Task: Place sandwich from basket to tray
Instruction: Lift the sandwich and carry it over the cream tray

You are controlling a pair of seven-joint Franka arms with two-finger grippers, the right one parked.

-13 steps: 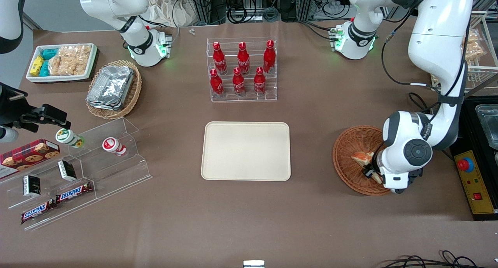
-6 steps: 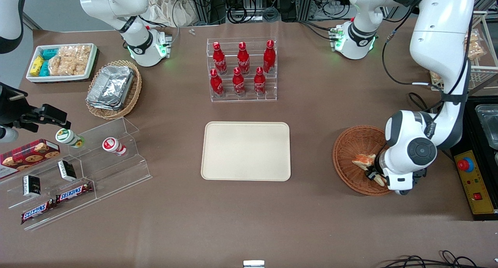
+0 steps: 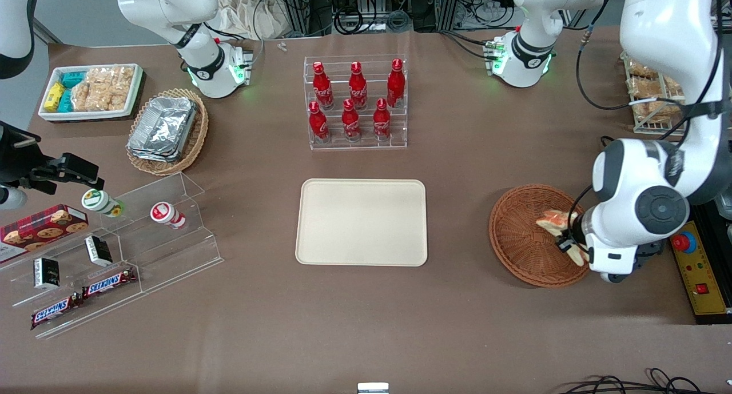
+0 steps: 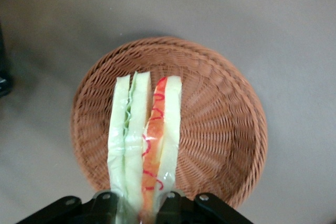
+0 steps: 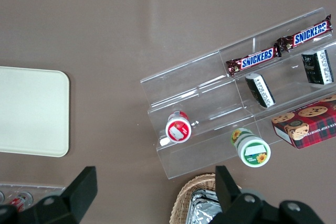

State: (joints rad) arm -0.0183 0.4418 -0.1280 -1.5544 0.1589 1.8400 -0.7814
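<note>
The sandwich [image 4: 144, 145], a wedge showing green and red-orange filling, hangs above the basket [image 4: 220, 124], clamped at one end between the fingers [image 4: 105, 203] of the gripper [image 4: 137, 205]; in the front view the sandwich [image 3: 557, 222] sits over the basket [image 3: 523, 239] rim nearest the working arm, the gripper [image 3: 569, 246] beside it; the tray [image 3: 361, 222] lies bare, well apart toward mid-table; red bottles [image 3: 354, 102] stand farther from the camera.

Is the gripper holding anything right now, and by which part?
Yes. The gripper is shut on the sandwich, its jaws pinching one end across the bread faces. The rest of the sandwich hangs above the basket.
</note>
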